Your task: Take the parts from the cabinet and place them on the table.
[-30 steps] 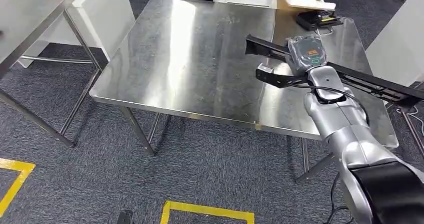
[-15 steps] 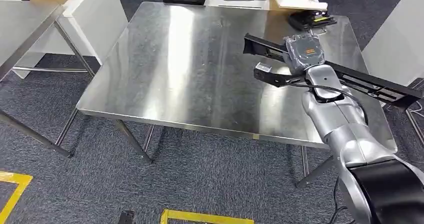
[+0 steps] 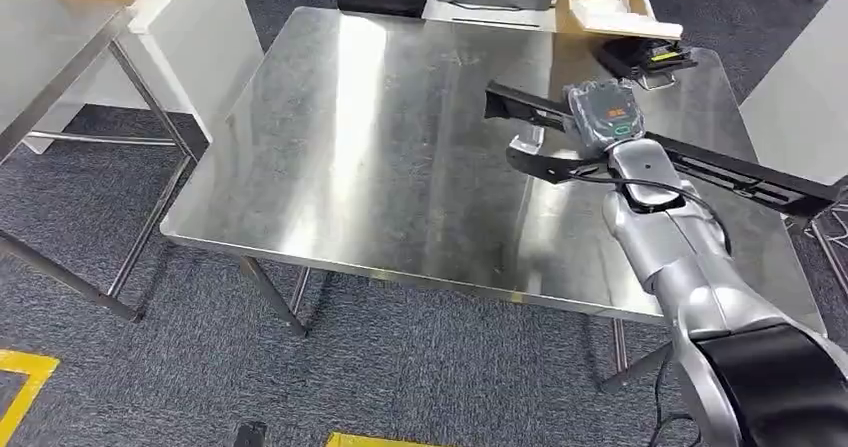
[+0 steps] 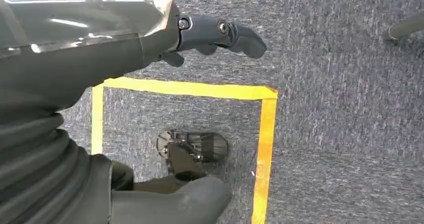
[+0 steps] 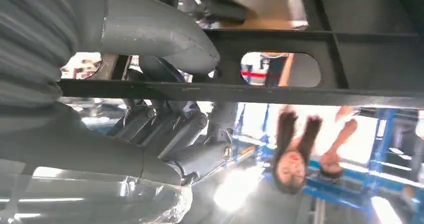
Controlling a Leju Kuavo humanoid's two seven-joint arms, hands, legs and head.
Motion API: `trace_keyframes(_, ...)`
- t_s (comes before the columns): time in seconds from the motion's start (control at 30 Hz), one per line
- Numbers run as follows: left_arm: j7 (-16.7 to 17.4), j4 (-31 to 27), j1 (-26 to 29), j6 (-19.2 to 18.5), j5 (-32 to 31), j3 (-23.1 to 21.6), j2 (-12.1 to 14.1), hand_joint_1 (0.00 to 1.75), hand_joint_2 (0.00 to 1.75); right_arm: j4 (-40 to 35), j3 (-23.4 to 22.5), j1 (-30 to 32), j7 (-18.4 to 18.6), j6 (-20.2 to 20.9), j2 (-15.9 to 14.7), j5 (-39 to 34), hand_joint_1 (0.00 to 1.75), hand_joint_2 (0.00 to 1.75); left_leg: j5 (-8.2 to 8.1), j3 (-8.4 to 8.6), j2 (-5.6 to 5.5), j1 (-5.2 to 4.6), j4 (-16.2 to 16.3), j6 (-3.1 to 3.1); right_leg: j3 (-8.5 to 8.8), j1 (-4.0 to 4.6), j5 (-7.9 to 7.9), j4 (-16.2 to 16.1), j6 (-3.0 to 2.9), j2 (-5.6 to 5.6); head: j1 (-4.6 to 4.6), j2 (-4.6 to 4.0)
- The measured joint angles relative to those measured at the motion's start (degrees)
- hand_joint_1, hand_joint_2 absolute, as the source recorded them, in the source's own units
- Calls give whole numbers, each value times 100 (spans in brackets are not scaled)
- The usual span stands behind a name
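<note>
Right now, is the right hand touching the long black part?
Touching. In the right wrist view the right hand has its fingers wrapped around a bar of the long black part; the head view shows it held above the steel table.

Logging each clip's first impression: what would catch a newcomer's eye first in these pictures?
First, the long black part held by the right hand above the right side of the steel table. The tabletop's bright sheen comes next, with a black case at its far right corner. The left hand hangs over grey carpet marked with yellow tape.

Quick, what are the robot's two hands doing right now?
Left hand: holding nothing, fingers apart, hanging over the floor.
Right hand: holding a long black metal part above the table.
</note>
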Motion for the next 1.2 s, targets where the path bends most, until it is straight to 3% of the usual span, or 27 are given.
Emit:
trace_keyframes(0.03, 0, 0, -7, 0, -4, 2, 0, 0, 175, 0, 6, -2, -11, 0, 13, -13, 173, 175, -58, 63, 0, 8, 17, -32, 196, -28, 336, -584, 99, -13, 0, 0)
trace_keyframes(0.07, 0, 2, -9, 0, -5, 2, 8, 0, 175, 6, 15, 4, -11, 2, 48, -15, 173, 175, -125, 95, 5, -2, 33, -77, 339, -70, 597, -1075, 151, -58, 15, 0)
trace_keyframes(0.1, 0, 2, -19, -2, -7, 0, 15, 0, 175, 35, 24, 3, -32, 6, 67, -19, 173, 175, -156, 101, 5, -18, 62, -108, 334, 7, 433, -1099, 32, -53, 13, 0)
trace_keyframes(0.13, -2, 0, -26, -2, -11, 0, 15, 0, 175, 42, 28, -2, -89, 39, 91, -56, 173, 175, -182, 58, 12, -37, 64, -138, 428, 27, 412, -1085, -127, -51, 13, 0)
trace_keyframes(0.23, -11, 0, -19, -9, -20, 0, 26, 0, 175, 42, 46, 20, -267, 33, 201, -135, 173, 175, -273, 125, 12, -25, 85, -202, 480, -31, 440, -1085, -245, -35, -9, 0)
trace_keyframes(0.3, -28, 0, -50, -22, -48, -2, 31, 0, 175, 42, 57, -9, -358, 28, 315, -192, 173, 175, -334, -166, 46, 12, 601, -292, 573, -59, 379, -1093, -337, -8, -29, 0)
trace_keyframes(0.37, -26, 0, -50, -33, -55, -4, 31, 0, 175, 57, 87, 17, -478, 2, 426, -271, 173, 175, -606, -750, 55, 71, 1525, -401, 645, -40, 305, -1097, -431, 10, -28, 0)
trace_keyframes(0.4, -15, 0, -43, -31, -55, -4, 31, 0, 175, 66, 98, 48, -538, -11, 464, -302, 173, 175, -756, -1016, 55, 92, 1851, -426, 689, -35, 259, -1096, -426, 16, -37, 0)
trace_keyframes(0.43, -4, 0, -36, -31, -59, -4, 31, 0, 175, 74, 122, 84, -581, -18, 498, -308, 173, 175, -761, -1182, 55, 100, 1947, -428, 743, -29, 212, -1096, -421, 23, -35, 0)
trace_keyframes(0.47, 4, 0, -33, -26, -64, -4, 31, 0, 175, 79, 136, 113, -609, -24, 531, -323, 173, 175, -559, -1195, 54, 98, 1758, -406, 815, -20, 159, -1097, -415, 26, -44, 0)
trace_keyframes(0.53, 7, 0, -31, -17, -64, -4, 33, 0, 175, 79, 171, 114, -631, -39, 581, -341, 173, 175, 50, -953, 50, 79, 958, -308, 934, -1, 75, -1101, -412, 38, -42, 0)
trace_keyframes(0.57, 7, 0, -29, -13, -64, -4, 43, 0, 175, 79, 188, 111, -640, -66, 623, -358, 173, 175, 430, -773, 51, 40, 433, -207, 993, 3, 28, -1111, -404, 40, -42, 0)
trace_keyframes(0.6, 7, 0, -30, 0, -64, -4, 83, 0, 175, 85, 208, 116, -658, -85, 632, -380, 173, 175, 499, -694, 50, -13, 234, -87, 1037, -5, -19, -1116, -377, 42, -20, 0)
trace_keyframes(0.63, 4, 0, -28, 0, -64, -7, 72, 0, 175, 90, 227, 105, -682, -98, 643, -409, 173, 175, 372, -622, 59, -34, 130, -76, 1038, 11, -36, -1158, -347, 54, -18, 0)
trace_keyframes(0.73, -7, 0, -15, 9, -64, -4, 79, 0, 175, 72, 267, 122, -789, -122, 686, -485, 173, 175, 334, -420, 74, -73, -38, 15, 1196, 56, -16, -1249, -236, 45, -35, 0)
trace_keyframes(0.77, -11, 0, -20, 9, -66, -4, 81, 0, 175, 63, 282, 132, -813, -133, 724, -525, 173, 175, 374, -260, 73, 12, -182, 31, 1113, 77, -95, -1168, -250, 43, -26, 0)
trace_keyframes(0.8, -41, 0, -27, 11, -66, -2, 76, 0, 175, 66, 312, 125, -846, -153, 730, -553, 173, 175, 373, -185, 46, -5, -237, 42, 1000, 73, -118, -873, -254, 22, -13, -2)
trace_keyframes(0.83, -83, 0, -35, 11, -55, 0, 72, 0, 175, 66, 352, 134, -865, -160, 750, -577, 173, 175, 370, -150, 69, 2, -236, 49, 781, 62, -162, -453, -259, 21, -18, 0)
trace_keyframes(0.9, -259, 0, -40, 24, 0, 0, 53, 0, 175, 72, 428, 243, -905, -155, 763, -599, 173, 175, 296, -87, 50, 15, -236, 49, 238, 46, -471, 350, -243, 21, -7, 0)
trace_keyframes(0.93, -368, 0, -35, 24, 49, 0, 42, 0, 175, 74, 470, 306, -913, -149, 765, -614, 173, 175, 261, -59, 28, 17, -234, 38, 64, 36, -567, 513, -203, 20, -9, 0)
trace_keyframes(0.97, -532, 0, -20, 2, 140, 15, 33, 0, 175, 74, 529, 353, -920, -138, 780, -623, 173, 175, 220, -23, 6, 25, -223, 12, -3, 14, -503, 404, -130, 16, -7, -2)
trace_keyframes(1.0, -698, 0, -11, -5, 184, 33, 33, 0, 175, 74, 570, 368, -920, -131, 782, -627, 173, 175, 174, 0, -5, 37, -200, -16, 48, -11, -274, 81, -31, 10, -4, 0)
trace_keyframes(1.07, -1078, 0, -18, 329, 170, 83, 33, 0, 175, 74, 660, 362, -872, -133, 800, -623, 173, 175, 61, 35, -20, 69, -106, -90, 346, -68, 381, -923, 150, -20, -2, 0)
trace_keyframes(1.1, -1388, 0, -15, 747, 133, 90, 26, 0, 175, 77, 706, 378, -828, -140, 798, -623, 173, 175, -8, 34, -16, 64, -43, -143, 396, -77, 568, -1158, 139, -72, -2, 0)
trace_keyframes(1.13, -1629, 0, -18, 1092, 122, 107, 11, 0, 175, 83, 754, 376, -822, -149, 813, -636, 0, 0, -51, 21, -25, 50, 24, -181, 365, 1, 353, -1165, -42, -71, 2, 0)
trace_keyframes(1.17, -1685, 0, -31, 1187, 162, 127, 0, 0, 175, 85, 809, 382, -839, -157, 835, -658, 0, 0, -92, -21, -26, 35, 42, -215, 454, 3, 478, -1089, -147, -66, -4, 0)
trace_keyframes(1.2, -1670, 0, -29, 1018, 243, 162, -4, 0, 175, 87, 833, 381, -839, -162, 844, -682, 0, 0, -122, -19, -22, 36, 77, -231, 449, -26, 482, -1106, -185, -69, -33, 0)
